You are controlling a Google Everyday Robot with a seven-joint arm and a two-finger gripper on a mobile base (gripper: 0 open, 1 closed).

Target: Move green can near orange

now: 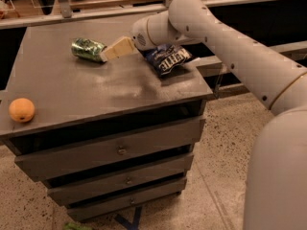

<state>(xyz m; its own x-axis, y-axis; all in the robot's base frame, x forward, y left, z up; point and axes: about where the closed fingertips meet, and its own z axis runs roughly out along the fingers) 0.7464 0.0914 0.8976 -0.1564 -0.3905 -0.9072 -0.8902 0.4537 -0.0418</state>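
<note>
The green can lies on its side at the back left of the grey cabinet top. The orange sits at the front left corner of the same top, far from the can. My gripper reaches in from the right, its cream fingertips right at the can's right end, held above the top and not yet touching it. The arm stretches across the back of the top from the right.
A dark blue chip bag lies at the back right of the top, under my wrist. The cabinet has several drawers below. A railing and shelf run behind the cabinet. Speckled floor lies to the right.
</note>
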